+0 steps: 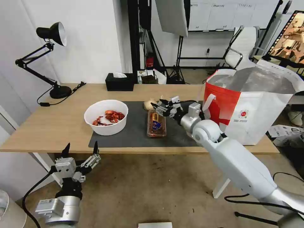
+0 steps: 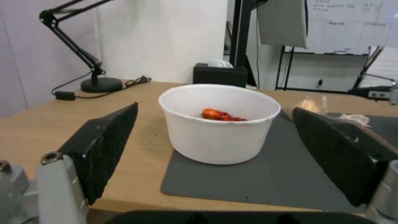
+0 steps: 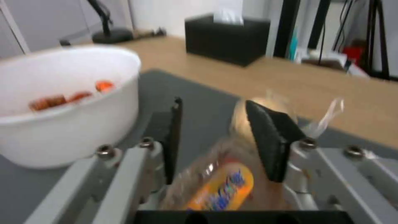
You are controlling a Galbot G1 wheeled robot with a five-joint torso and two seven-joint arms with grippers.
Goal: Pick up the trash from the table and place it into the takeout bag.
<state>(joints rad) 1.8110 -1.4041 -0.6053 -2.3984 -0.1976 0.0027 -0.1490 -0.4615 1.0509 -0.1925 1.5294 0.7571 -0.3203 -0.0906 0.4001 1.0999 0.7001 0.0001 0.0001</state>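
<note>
Trash tray (image 1: 156, 124) lies on your mat (image 1: 136, 134), right gripper (image 1: 160, 106) closing above its far end, perhaps touching; left gripper (image 1: 80, 151) open below table (image 1: 47, 126).

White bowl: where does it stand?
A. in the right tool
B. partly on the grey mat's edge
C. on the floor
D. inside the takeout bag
B: the white bowl sits on the table, overlapping the left edge of the grey mat.

A studio workroom with white walls and a worn brown floor.
A black desk lamp (image 1: 50, 34) stands at left; a white office chair (image 1: 242, 47), whiteboard (image 1: 228, 14) and light stands (image 1: 180, 47) fill the back.
</note>
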